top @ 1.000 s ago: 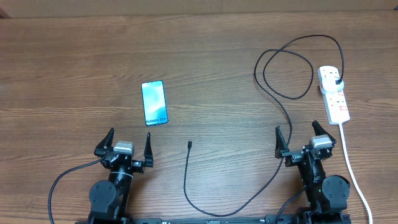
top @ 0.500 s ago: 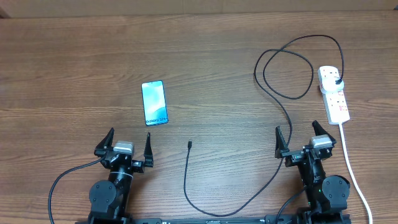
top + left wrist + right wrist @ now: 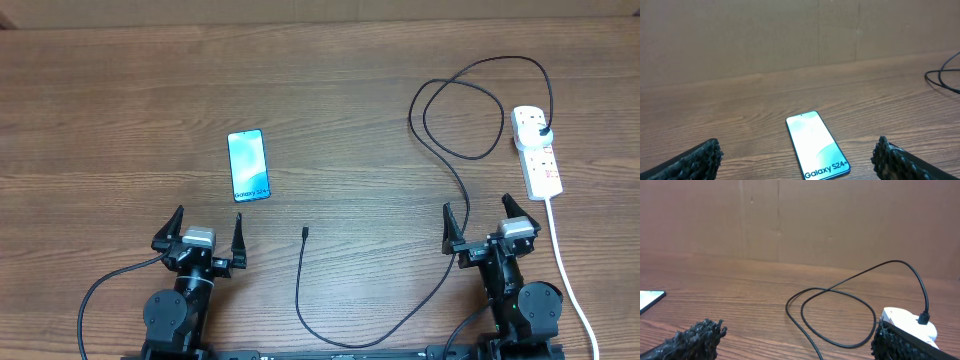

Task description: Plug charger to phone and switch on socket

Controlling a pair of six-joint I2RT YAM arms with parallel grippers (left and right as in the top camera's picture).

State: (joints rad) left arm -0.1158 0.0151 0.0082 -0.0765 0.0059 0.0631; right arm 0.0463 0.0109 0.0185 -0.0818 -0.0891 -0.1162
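Note:
The phone point(image 3: 249, 166) lies flat on the wooden table, teal screen up, just beyond my left gripper point(image 3: 208, 230); the left wrist view shows the phone point(image 3: 816, 144) between and ahead of the wide-open fingers point(image 3: 700, 159). The charger point(image 3: 452, 170) is a thin black cable whose plug sits in the white socket point(image 3: 537, 150) at the right. It loops across the table and its free connector tip point(image 3: 305, 232) lies near the front middle. My right gripper point(image 3: 489, 224) stands open with nothing in it, the cable loop point(image 3: 832, 315) ahead and the socket point(image 3: 907, 322) at its right finger.
The socket's white cord point(image 3: 565, 275) runs down the right side past the right arm. A brown wall point(image 3: 800, 220) borders the table's far edge.

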